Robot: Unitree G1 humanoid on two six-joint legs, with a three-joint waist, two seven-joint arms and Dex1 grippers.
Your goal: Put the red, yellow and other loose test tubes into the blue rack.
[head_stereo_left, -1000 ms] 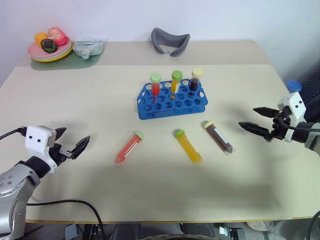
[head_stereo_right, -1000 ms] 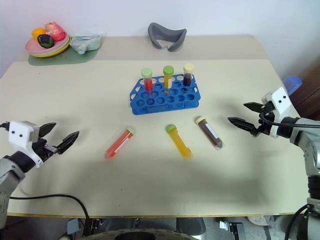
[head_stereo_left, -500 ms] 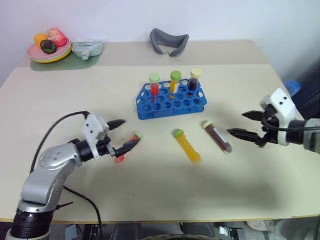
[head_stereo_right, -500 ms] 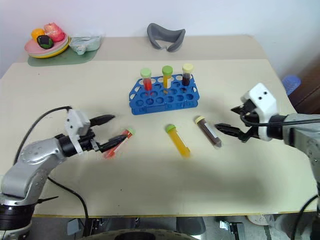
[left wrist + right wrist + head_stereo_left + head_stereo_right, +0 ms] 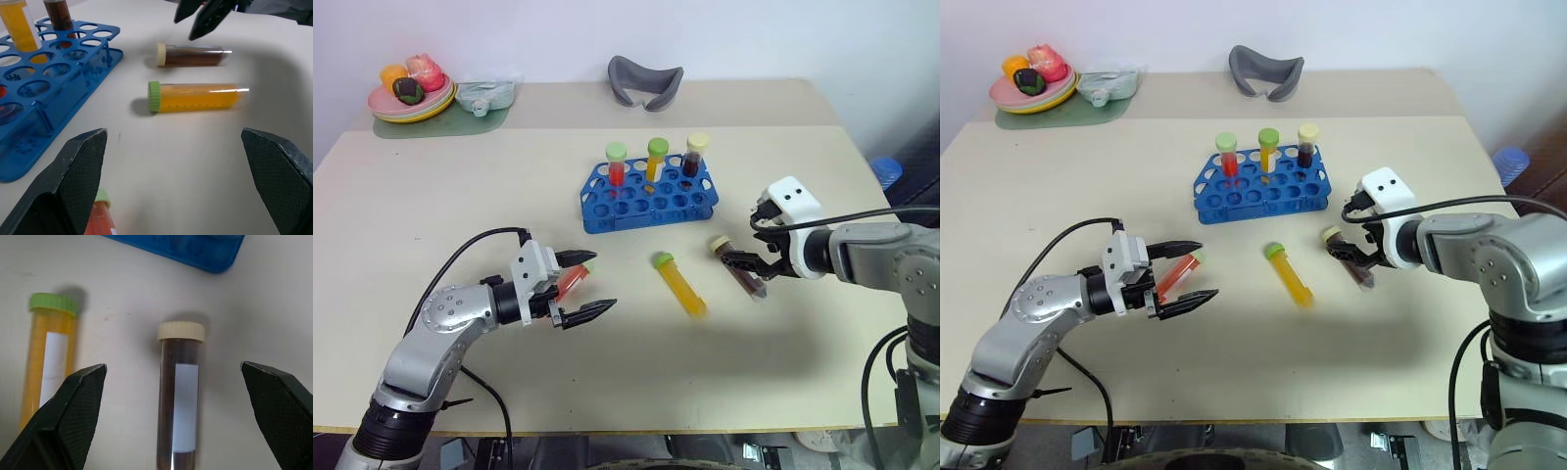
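Three loose test tubes lie in front of the blue rack [image 5: 646, 201]: a red one [image 5: 570, 280], a yellow one [image 5: 681, 287] and a dark brown one [image 5: 744, 271]. My left gripper [image 5: 586, 284] is open and level, its fingers either side of the red tube's capped end [image 5: 101, 215]. My right gripper [image 5: 1351, 253] is open, tilted down over the brown tube [image 5: 178, 396], which lies midway between its fingers. Three capped tubes stand upright in the rack's back row [image 5: 652, 162].
A plate of toy food [image 5: 411, 98] and a pale green item [image 5: 485, 95] sit at the far left corner. A grey curved object [image 5: 646, 78] lies at the back. A blue thing [image 5: 886, 168] is past the table's right edge.
My left gripper swung right across the table to the red tube. My right gripper moved left and tipped down over the brown tube. The tubes have not moved.
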